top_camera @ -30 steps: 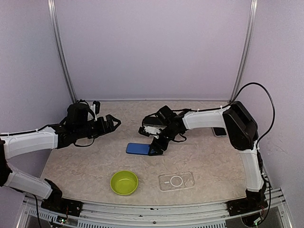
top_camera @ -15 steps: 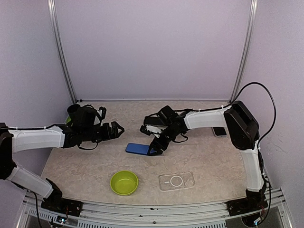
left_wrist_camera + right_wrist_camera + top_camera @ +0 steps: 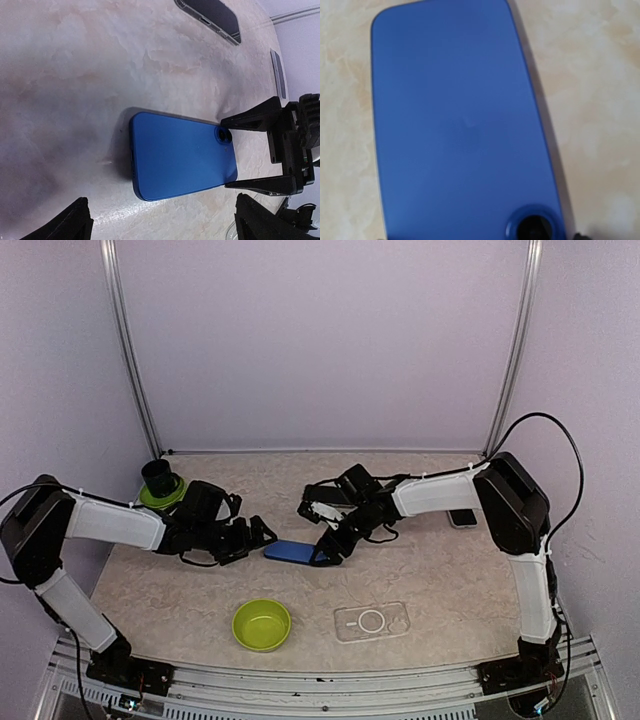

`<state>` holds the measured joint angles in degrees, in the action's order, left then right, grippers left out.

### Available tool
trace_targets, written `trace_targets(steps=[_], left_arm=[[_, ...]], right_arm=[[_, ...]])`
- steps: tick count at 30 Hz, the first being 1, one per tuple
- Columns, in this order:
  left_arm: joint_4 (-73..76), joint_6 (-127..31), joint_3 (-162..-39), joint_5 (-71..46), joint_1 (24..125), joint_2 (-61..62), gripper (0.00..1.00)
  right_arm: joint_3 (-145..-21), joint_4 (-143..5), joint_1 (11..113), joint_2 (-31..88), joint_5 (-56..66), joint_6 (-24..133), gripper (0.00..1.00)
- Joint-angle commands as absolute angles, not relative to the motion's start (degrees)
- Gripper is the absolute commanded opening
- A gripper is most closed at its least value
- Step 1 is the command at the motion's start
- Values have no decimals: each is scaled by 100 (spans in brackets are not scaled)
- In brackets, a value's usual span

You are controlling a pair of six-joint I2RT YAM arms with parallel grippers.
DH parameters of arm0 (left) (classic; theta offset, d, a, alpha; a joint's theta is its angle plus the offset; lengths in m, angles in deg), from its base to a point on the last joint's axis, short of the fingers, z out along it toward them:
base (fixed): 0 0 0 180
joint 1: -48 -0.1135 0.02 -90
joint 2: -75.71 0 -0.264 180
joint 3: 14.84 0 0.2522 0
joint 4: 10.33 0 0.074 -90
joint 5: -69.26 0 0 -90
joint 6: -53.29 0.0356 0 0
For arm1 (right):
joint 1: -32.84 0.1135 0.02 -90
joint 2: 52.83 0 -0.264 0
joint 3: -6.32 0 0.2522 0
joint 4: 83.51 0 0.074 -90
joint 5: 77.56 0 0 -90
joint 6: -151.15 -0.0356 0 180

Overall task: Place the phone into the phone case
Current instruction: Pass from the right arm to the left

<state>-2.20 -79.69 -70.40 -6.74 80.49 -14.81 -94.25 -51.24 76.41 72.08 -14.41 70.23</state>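
Spanning the table, my two arms meet near its middle, and by my reckoning the task is barely begun: the phone is only just lifted, nothing is fitted

My right pincer is stretched in from the right with its jaws spread wide, one finger along each long side of the phone's camera end. The tips grip it. My left pincer hangs low at the opposite end, gaping wider, with its fingers well apart in the wrist view and short of the phone's plain edge.

The blue phone is held by my right pincer, back up just above the table, between the two pincers. The clear case sits well apart from it, near the front edge, and it is empty. A green bowl stands just beside the case, to its left, and a black cup waits at the far left, clear of the work. The lens marks the end my right fingers straddle.

What is left, as I judge it, is most of the job: carry the phone forward to the case, line up the corners and press it home
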Motion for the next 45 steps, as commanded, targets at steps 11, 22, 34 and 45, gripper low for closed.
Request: trace_targets(steps=[11,22,34,45], left_arm=[[-1032,-8813,-7122,405,8072,-2238,96],[-1775,-9256,-7184,857,8017,-2850,87],[-2895,-9690,-6919,1159,7949,-3018,61],[-3313,-9885,-6821,1179,7929,-3056,27]], right_arm=[[-9221,-5387,7590,7017,-1641,6870,56],[-8942,-5519,7590,6890,-1693,6887,56],[-8593,-5677,7590,6829,-1902,6966,55],[-8372,-5820,7583,6803,-1951,7002,54]])
